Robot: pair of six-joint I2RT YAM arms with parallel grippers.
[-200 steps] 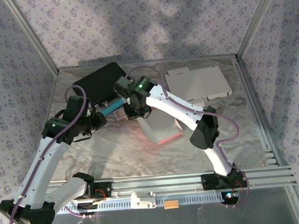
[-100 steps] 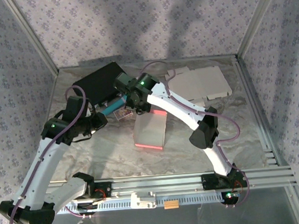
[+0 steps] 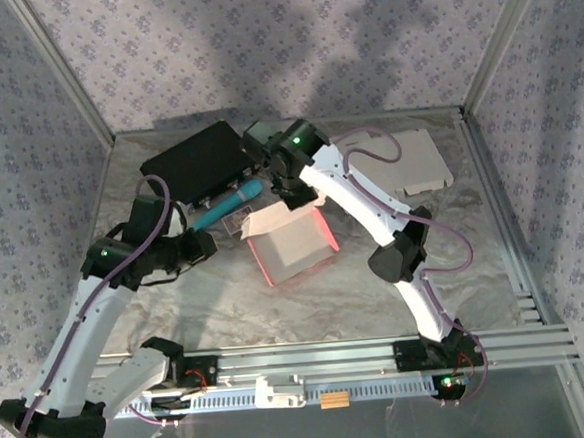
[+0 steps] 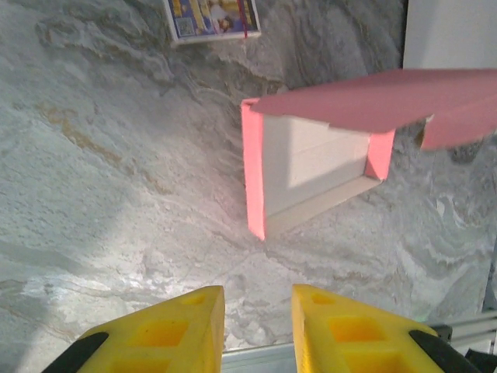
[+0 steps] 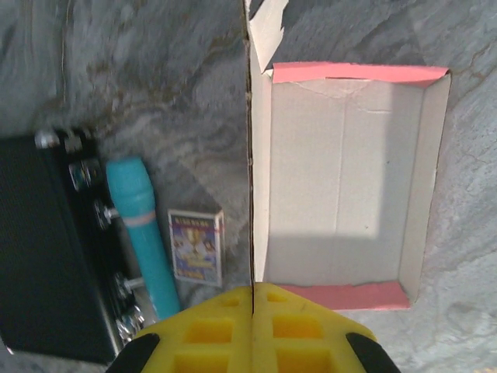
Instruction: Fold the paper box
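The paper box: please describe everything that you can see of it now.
The paper box is a shallow cardboard tray, pink outside and pale inside, empty, lying open on the marbled table. Its lid flap is raised along one long side, pinched at its edge by the shut right gripper. A small card pack lies beside it, apart.

Black case [image 5: 46, 241] at the rear left of the table [image 3: 228, 304], with knobs along one edge. A teal cylinder [image 5: 144, 233] lies against those knobs. A small printed card pack [image 5: 196, 247] lies flat just beside the cylinder. The table surface is marbled grey, and the walls [image 3: 260, 51] are floral-patterned.
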